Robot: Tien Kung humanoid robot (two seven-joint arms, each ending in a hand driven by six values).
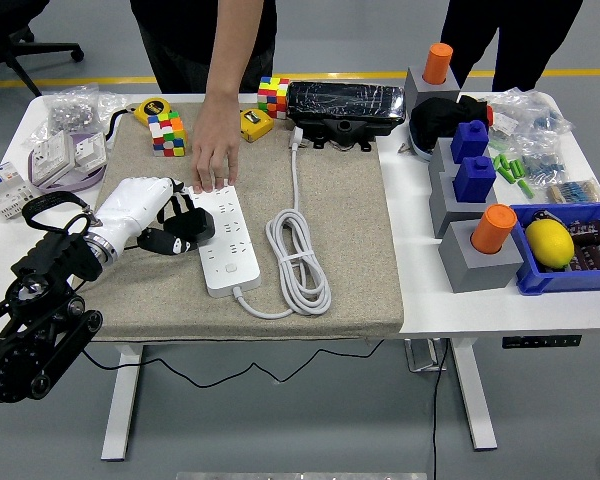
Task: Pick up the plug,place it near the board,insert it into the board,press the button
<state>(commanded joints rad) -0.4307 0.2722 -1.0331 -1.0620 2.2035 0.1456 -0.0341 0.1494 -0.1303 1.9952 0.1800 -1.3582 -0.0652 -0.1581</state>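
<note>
On the beige felt mat [340, 200], a black blocky plastic plug [187, 226] sits at the left edge of the long white plastic power board [224, 244].

Curled around that plug is the robot's left hand [145, 215], a smooth white shell with dark fingers closed on the plug's body, holding it against the board's upper sockets. At the board's far end a person's hand [214, 150] presses down with its fingertips. The board's glossy white cable [298, 250] lies in long flattened loops just to the right. Farther back sit two colourful puzzle cubes [166, 132], a yellow tape measure [152, 108] and a black case wrapped in shiny film [345, 105].
</note>
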